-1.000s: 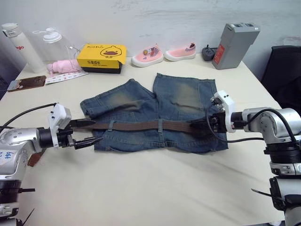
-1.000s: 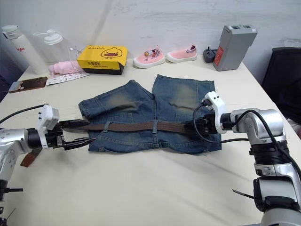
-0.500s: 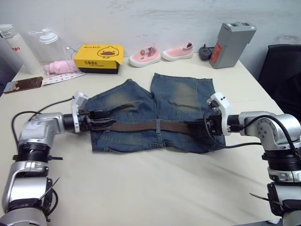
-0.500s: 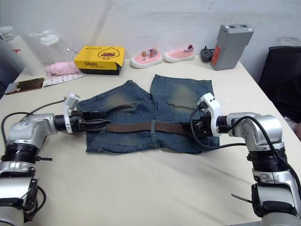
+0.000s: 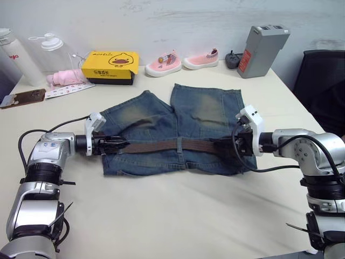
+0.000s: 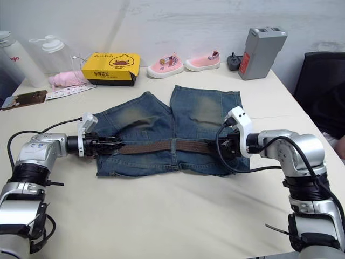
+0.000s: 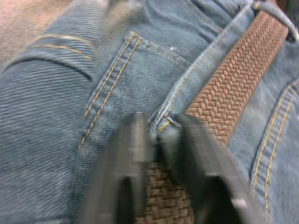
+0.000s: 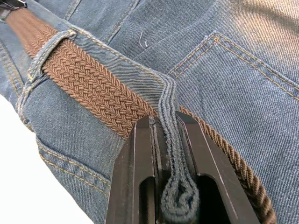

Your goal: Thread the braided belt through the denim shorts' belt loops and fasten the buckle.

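Note:
The denim shorts [image 5: 205, 108] lie flat in the middle of the table, waistband toward me. The braided belt [image 5: 161, 145] runs along the waistband under a belt loop [image 5: 179, 144]. My left gripper [image 5: 116, 144] sits at the waistband's left end. In the left wrist view its fingers [image 7: 135, 140] pinch a fold of denim edge [image 7: 161, 133] over the brown weave. My right gripper [image 5: 229, 147] is at the right end, shut on a doubled denim fold [image 8: 169, 140] beside the belt [image 8: 88, 84] and another belt loop [image 8: 49, 46]. The buckle is hidden.
Along the far edge stand a yellow box [image 5: 110, 66], pink shoes [image 5: 164, 62], a grey battery box [image 5: 261, 43] and bottles [image 5: 16, 56]. A phone [image 5: 24, 97] lies at the far left. A black chair [image 5: 323, 81] stands right of the table.
My left gripper moved right from beside the shorts onto the waistband's left end and closed on the denim. My right gripper's fingers tightened and stayed in place. The camera shifted slightly.

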